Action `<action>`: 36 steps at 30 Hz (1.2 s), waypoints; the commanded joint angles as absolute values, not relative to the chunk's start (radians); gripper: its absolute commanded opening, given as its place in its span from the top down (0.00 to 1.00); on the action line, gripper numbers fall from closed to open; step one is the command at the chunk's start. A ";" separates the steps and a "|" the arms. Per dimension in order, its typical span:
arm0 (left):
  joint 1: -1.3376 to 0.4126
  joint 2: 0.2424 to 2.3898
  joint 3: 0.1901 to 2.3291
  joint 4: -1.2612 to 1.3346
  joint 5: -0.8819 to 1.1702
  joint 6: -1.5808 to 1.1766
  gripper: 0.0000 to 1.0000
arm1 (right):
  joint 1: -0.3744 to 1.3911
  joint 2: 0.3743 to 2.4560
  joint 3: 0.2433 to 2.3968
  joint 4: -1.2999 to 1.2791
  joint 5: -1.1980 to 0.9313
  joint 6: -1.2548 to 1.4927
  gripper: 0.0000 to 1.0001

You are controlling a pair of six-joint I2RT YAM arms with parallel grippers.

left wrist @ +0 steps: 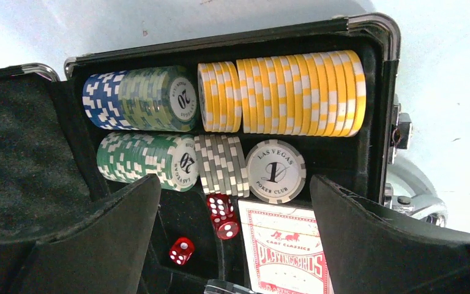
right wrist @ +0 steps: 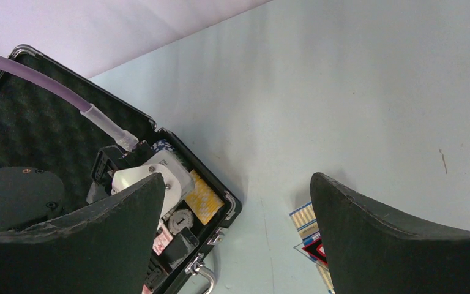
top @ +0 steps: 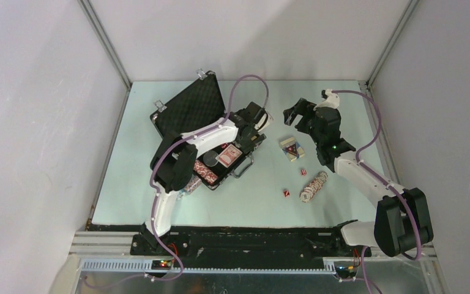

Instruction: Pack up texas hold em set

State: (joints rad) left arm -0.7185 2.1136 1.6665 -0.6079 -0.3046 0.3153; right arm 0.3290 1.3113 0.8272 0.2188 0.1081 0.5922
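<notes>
Your left end effector [left wrist: 235, 184]: fingers at full spread, nothing held, hovering over the open case [left wrist: 376, 92]. Beneath it: yellow chips [left wrist: 281, 92], green chips [left wrist: 147, 160], red dice [left wrist: 223, 215], card deck [left wrist: 287, 251]. Your right end effector [right wrist: 235, 184]: spread wide, empty, above the worktop [right wrist: 355, 92]. A loose deck [right wrist: 305, 220] beside one finger; case to its left; chip row [top: 314, 187] behind it, toward the bases, loose dice [top: 286, 192] near that row.

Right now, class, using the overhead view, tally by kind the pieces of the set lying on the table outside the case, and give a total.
Red dice: 2
Card deck: 1
Rows of poker chips: 2
Total: 5
</notes>
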 commanded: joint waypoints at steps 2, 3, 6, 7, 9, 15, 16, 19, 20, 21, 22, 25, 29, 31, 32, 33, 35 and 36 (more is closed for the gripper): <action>-0.728 2.107 1.675 -0.536 -0.406 0.330 0.00 | 0.321 1.321 0.864 0.242 0.095 0.601 0.09; -0.728 2.099 1.669 -0.529 -0.411 0.332 0.00 | 0.320 1.322 0.864 0.242 0.093 0.601 0.09; -0.728 2.094 1.661 -0.521 -0.422 0.345 0.00 | 0.318 1.324 0.864 0.244 0.088 0.604 0.09; -0.728 2.097 1.664 -0.524 -0.419 0.348 0.00 | 0.319 1.323 0.864 0.244 0.086 0.604 0.09; -0.728 2.111 1.680 -0.552 -0.404 0.353 0.00 | 0.319 1.325 0.864 0.245 0.085 0.606 0.09; -0.722 2.130 1.728 -0.666 -0.283 0.353 0.00 | 0.320 1.325 0.864 0.245 0.083 0.607 0.09; -0.721 2.127 1.729 -0.671 -0.271 0.352 0.00 | 0.320 1.326 0.864 0.245 0.082 0.607 0.09; -0.719 2.124 1.731 -0.686 -0.220 0.352 0.00 | 0.318 1.327 0.864 0.249 0.080 0.609 0.09; -0.719 2.128 1.734 -0.686 -0.213 0.355 0.00 | 0.318 1.328 0.864 0.249 0.078 0.609 0.09; -0.718 2.131 1.736 -0.686 -0.214 0.354 0.00 | 0.318 1.329 0.864 0.251 0.077 0.609 0.09; -0.719 2.140 1.741 -0.685 -0.225 0.355 0.00 | 0.319 1.329 0.864 0.250 0.077 0.609 0.09; -0.717 2.162 1.752 -0.683 -0.267 0.353 0.00 | 0.318 1.327 0.864 0.248 0.074 0.609 0.09; -0.699 2.191 1.773 -0.687 -0.305 0.330 0.00 | 0.317 1.327 0.864 0.248 0.072 0.610 0.09; -0.689 2.194 1.773 -0.689 -0.305 0.320 0.00 | 0.317 1.327 0.864 0.250 0.070 0.612 0.09; -0.686 2.196 1.773 -0.695 -0.302 0.316 0.00 | 0.317 1.328 0.864 0.250 0.070 0.612 0.09; -0.680 2.196 1.772 -0.696 -0.303 0.315 0.00 | 0.317 1.328 0.864 0.250 0.068 0.612 0.09; -0.673 2.190 1.771 -0.699 -0.304 0.308 0.00 | 0.316 1.330 0.864 0.250 0.068 0.613 0.09; -0.670 2.188 1.770 -0.699 -0.307 0.304 0.00 | 0.317 1.330 0.864 0.250 0.068 0.613 0.09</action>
State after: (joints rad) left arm -0.6930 2.1883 1.7435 -0.6704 -0.2802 0.3172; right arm 0.3225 1.3239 0.8272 0.2192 0.0738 0.6029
